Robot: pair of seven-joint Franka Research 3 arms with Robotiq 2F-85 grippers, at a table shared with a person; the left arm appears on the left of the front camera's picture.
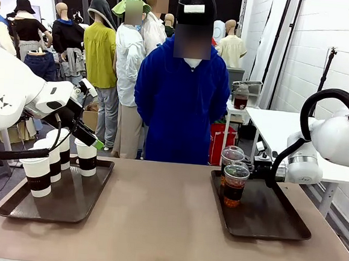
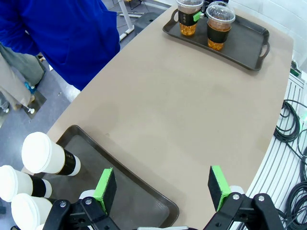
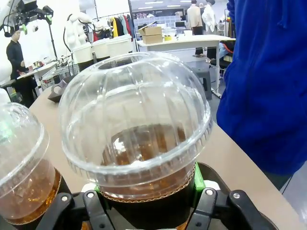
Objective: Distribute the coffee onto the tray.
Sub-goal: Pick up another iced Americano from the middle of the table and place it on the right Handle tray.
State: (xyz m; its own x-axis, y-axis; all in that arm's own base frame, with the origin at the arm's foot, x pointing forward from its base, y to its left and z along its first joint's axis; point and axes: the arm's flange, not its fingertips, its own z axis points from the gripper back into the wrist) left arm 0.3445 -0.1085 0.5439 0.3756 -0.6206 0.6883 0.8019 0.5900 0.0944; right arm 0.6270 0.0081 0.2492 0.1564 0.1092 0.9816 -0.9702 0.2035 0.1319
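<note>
Beige tabletop [image 1: 161,220] is shared w/ a person in a blue hoodie [image 1: 179,107] stood at the far edge, 12 o'clock in front view. Two dark trays are set on it: left tray [image 1: 65,209] at approx. 8 o'clock, right tray [image 1: 276,226] at approx. 4 o'clock, well apart. On the left tray four white lidded paper cups w/ dark sleeves [image 1: 54,157] are stood upright, grouped toward its left and far side. On the right tray two clear dome-lidded iced coffees are stood just beside each other at its far-left corner: near one [image 1: 235,185] and far one [image 1: 231,159]. Left gripper [image 2: 163,189] is held above the left tray's inner edge, pads spread wide, nothing between them. Right gripper [image 3: 146,201] is seen clamped on the far iced coffee's dark sleeve, green pads pressed on both sides just under the dome lid; the near iced coffee is seen at 8 o'clock in right wrist view, close alongside.
</note>
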